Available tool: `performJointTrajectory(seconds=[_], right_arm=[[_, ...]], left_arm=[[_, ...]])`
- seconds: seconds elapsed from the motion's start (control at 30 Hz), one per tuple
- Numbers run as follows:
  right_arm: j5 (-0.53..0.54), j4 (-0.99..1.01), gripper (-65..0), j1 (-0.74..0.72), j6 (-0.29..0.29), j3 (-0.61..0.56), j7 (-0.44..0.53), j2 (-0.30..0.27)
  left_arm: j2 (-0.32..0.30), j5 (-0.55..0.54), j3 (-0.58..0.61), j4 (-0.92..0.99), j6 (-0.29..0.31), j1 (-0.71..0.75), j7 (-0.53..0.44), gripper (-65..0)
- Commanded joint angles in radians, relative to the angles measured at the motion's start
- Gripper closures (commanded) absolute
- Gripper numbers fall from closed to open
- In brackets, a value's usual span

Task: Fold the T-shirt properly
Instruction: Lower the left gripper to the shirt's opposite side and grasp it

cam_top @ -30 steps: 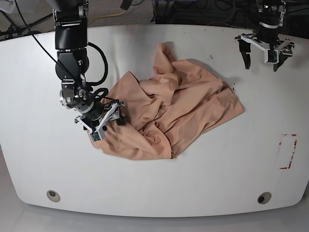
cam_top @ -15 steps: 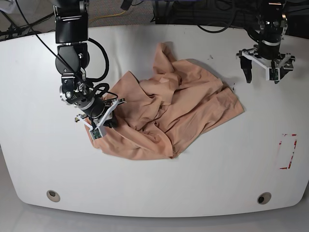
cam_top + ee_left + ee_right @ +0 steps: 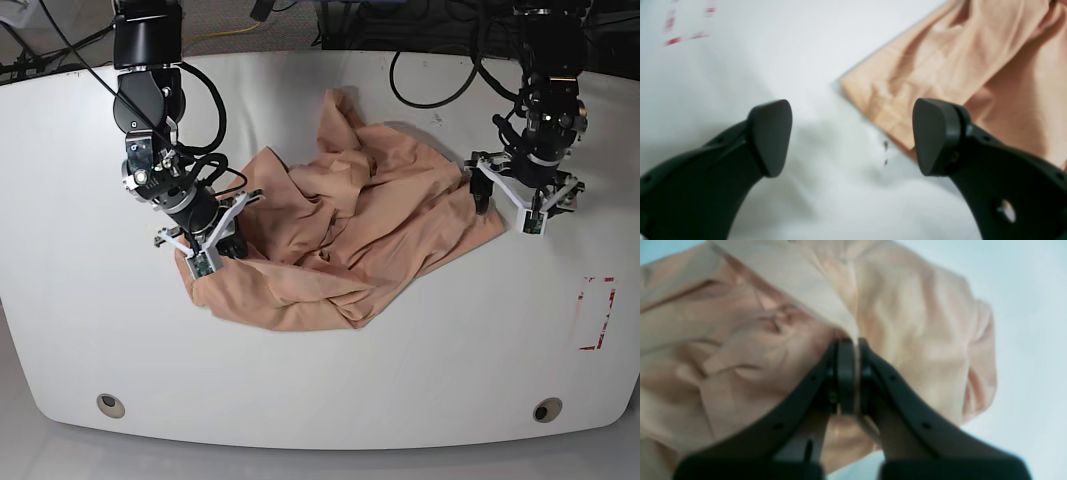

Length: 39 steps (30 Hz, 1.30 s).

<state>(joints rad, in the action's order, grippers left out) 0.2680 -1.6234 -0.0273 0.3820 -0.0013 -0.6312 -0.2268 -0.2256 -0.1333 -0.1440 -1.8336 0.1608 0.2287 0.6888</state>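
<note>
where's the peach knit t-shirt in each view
base: peach knit T-shirt crumpled mid-table, between both arms.
left wrist: upper right, its corner by the open left gripper.
right wrist: fills left and centre, a fold pinched in the right gripper.
Shared landmark: white table.

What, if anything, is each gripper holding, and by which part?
The right gripper pinches a raised fold at the edge of the crumpled peach knit T-shirt. The left gripper is open, holding nothing.
</note>
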Motion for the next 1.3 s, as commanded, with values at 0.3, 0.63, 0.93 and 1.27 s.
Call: performJointTrajectory(seconds=[0.3, 0.63, 0.93, 1.27], right_arm=[[0.012, -0.07, 0.0, 0.011, 0.002, 0.005, 0.029, -0.009], [0.014, -0.108, 0.0, 0.054, 0.004, 0.073, 0.029, -0.003], [0.014, -0.182, 0.0, 0.109, 0.004, 0.091, 0.029, -0.009], [0.018, -0.285, 0.0, 0.174, 0.005, 0.183, 0.029, 0.0]], left_arm=[[-0.016, -0.001, 0.109, 0.171, 0.058, -0.119, -0.024, -52.9], [-0.014, -0.001, 0.114, 0.312, 0.075, -0.162, -0.057, -51.5], [-0.018, -0.001, 0.134, 0.378, 0.072, -0.167, -0.071, -2.2], [-0.051, -0.001, 0.129, 0.165, 0.073, -0.087, -0.068, -0.7]])
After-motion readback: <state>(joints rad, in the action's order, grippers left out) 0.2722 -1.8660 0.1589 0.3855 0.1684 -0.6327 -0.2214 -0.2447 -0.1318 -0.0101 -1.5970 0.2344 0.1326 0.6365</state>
